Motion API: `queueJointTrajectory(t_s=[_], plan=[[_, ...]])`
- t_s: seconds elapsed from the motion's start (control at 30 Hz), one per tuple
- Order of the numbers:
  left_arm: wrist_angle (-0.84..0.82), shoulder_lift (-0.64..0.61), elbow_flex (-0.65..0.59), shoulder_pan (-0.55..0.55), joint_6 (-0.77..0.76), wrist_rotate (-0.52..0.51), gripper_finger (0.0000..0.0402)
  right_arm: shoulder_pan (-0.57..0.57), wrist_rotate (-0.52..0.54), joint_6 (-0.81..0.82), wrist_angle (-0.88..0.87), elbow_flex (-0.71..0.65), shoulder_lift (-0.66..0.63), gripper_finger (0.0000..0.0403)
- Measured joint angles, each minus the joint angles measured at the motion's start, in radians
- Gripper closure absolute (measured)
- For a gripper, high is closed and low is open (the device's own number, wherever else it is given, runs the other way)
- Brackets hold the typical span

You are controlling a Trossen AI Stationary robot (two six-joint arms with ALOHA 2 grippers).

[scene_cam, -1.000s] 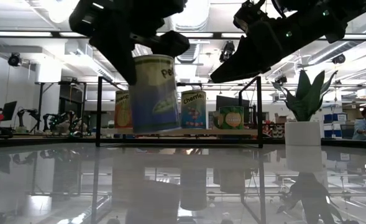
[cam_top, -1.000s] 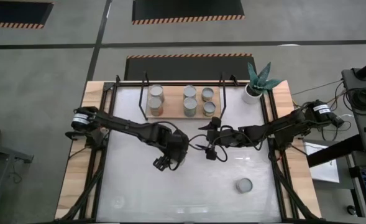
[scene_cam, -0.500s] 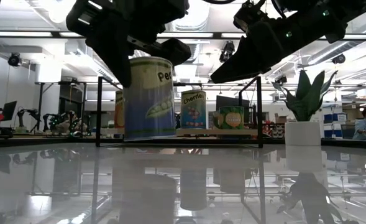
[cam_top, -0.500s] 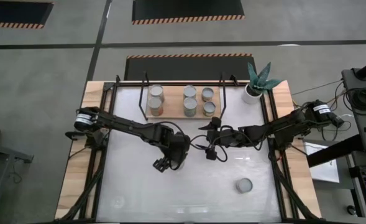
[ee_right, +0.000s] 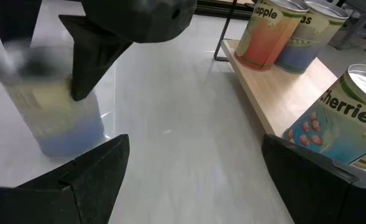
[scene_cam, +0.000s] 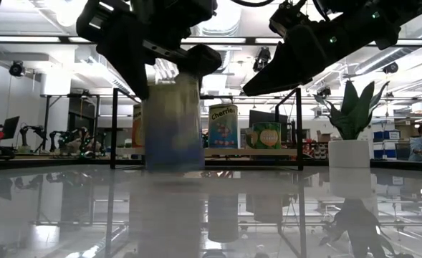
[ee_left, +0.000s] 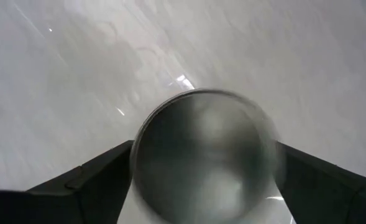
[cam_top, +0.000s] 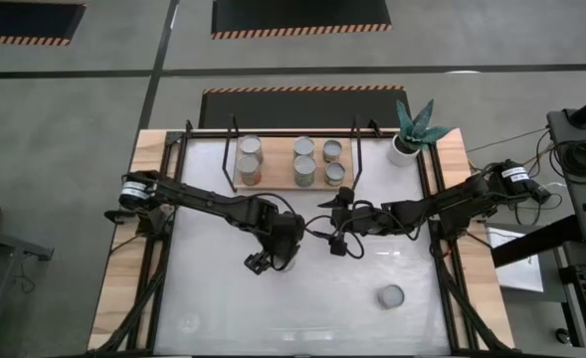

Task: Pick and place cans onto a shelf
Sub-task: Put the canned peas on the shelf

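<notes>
My left gripper (cam_top: 273,251) is over the middle of the white table, fingers pointing down on either side of a can with a blue and pale label (scene_cam: 171,122). The can is blurred, upright, its base at the tabletop; its silvery lid (ee_left: 204,155) shows between the fingers. It also shows in the right wrist view (ee_right: 52,106). My right gripper (cam_top: 328,227) is open and empty just to the right of it. The wooden shelf (cam_top: 278,181) at the far side holds several cans (cam_top: 303,157). One can (cam_top: 391,296) stands loose at the near right. My left gripper's fingers (ee_left: 102,180) flank the can's side wall just below its lid, coming from above and pointing down. The can is blurred while the fingers are sharp. I cannot tell whether the fingers touch it.
A white plant pot with a green plant (cam_top: 404,147) stands at the far right corner. Black metal rods (scene_cam: 299,129) frame the shelf. Bare tabletop lies near and to the left of my left gripper.
The can under my left gripper was lifted and tilted a second ago. It has come upright and gone down to the tabletop. In the last half second it has dropped a little more while the gripper has stayed at its height.
</notes>
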Motion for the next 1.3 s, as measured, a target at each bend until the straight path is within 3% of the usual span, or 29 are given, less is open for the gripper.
queueJointTrajectory(t_s=[0.33, 0.7, 0.77, 0.9, 0.93, 1.13, 1.3], plan=[[0.002, 0.001, -0.004, 0.013, -0.022, -0.001, 0.0022, 0.000, 0.000, 0.000, 0.000, 0.000, 0.000, 0.0049], [-0.111, -0.104, 0.053, -0.018, -0.241, 0.002, 0.0024, 0.000, -0.037, 0.008, -0.008, 0.000, 0.000, 0.0064], [-0.075, -0.129, 0.022, -0.024, -0.349, 0.059, 0.0024, 0.000, -0.064, 0.008, -0.008, 0.000, 0.000, 0.0070], [0.010, -0.136, -0.070, -0.029, -0.446, 0.323, 0.0024, 0.000, -0.080, 0.014, -0.008, 0.000, 0.000, 0.0076], [0.043, -0.136, -0.092, -0.037, -0.475, 0.344, 0.0024, 0.000, -0.085, 0.016, -0.008, 0.000, 0.000, 0.0076], [0.020, -0.138, -0.201, -0.072, -0.531, 0.145, 0.0030, 0.002, -0.200, 0.034, 0.019, -0.001, 0.008, 0.0076], [0.024, -0.190, -0.228, -0.078, -0.495, 0.125, 0.0062, 0.037, -0.216, 0.043, 0.047, 0.002, 0.045, 0.0089]])
